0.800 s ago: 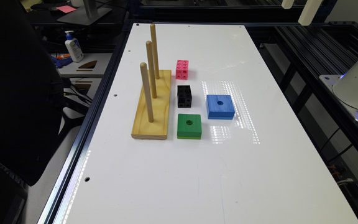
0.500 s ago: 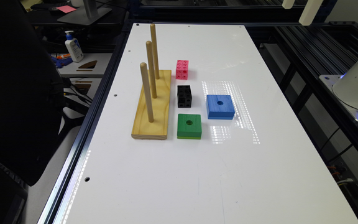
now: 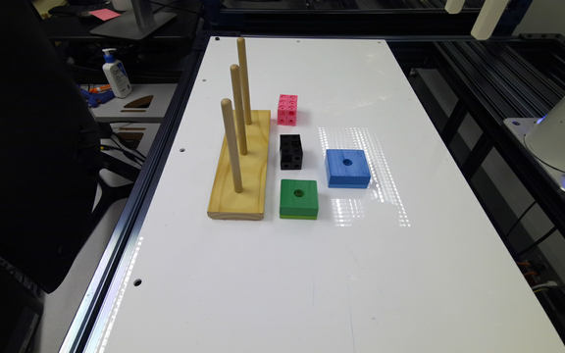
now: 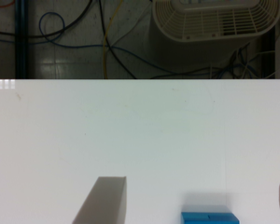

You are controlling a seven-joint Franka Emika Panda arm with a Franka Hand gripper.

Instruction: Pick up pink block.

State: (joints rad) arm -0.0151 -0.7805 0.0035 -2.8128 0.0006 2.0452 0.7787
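Five items lie on the white surface point(image 3: 361, 274), grouped toward the exterior view's left and far half.

Pink block point(image 3: 287, 110): small cube with round holes in its faces, farthest of the blocks, resting flat, just right of the peg base's far end, untouched.

Black cube point(image 3: 291, 151): same build, nearer than the pink block and apart from it, beside the base.

Green block point(image 3: 298, 198): flat, with a centre hole, nearest of the column, close to the black cube.

Blue block point(image 3: 347, 168): flat, with a centre hole, right of the black cube and the green block; its edge also shows in the wrist view point(image 4: 210, 218).

Peg base point(image 3: 243, 169): pale wood slab carrying three upright dowels in a row running near to far, left of the blocks.

Claw point(image 4: 196, 198): two finger ends show in the wrist view, set wide apart with bare surface between them, so it is open and holds nothing.

Off the surface: a white appliance with a grille and cables on the floor in the wrist view; a pump bottle point(image 3: 116, 73) on a side desk at far left.
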